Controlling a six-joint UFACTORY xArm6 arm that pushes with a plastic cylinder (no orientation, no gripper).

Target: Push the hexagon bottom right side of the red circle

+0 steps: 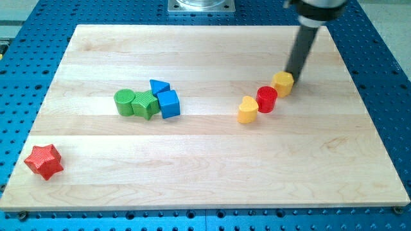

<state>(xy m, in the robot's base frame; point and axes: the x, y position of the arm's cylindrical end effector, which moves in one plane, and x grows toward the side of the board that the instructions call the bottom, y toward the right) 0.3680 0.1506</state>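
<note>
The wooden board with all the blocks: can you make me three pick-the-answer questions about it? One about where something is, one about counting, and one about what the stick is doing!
1. Where is the red star?
A. the view's bottom left
B. the view's top right
C. the board's middle

2. How many yellow blocks are there?
A. one
B. two
C. four

3. What is my tip doing?
A. resting against the yellow hexagon
B. pressing on the blue cube
C. sitting off the wooden board

Answers: 1 A, the star lies alone near the bottom left corner. 2 B, the hexagon and the yellow heart flank the red circle. 3 A, the rod's end meets the hexagon's upper right side.
</note>
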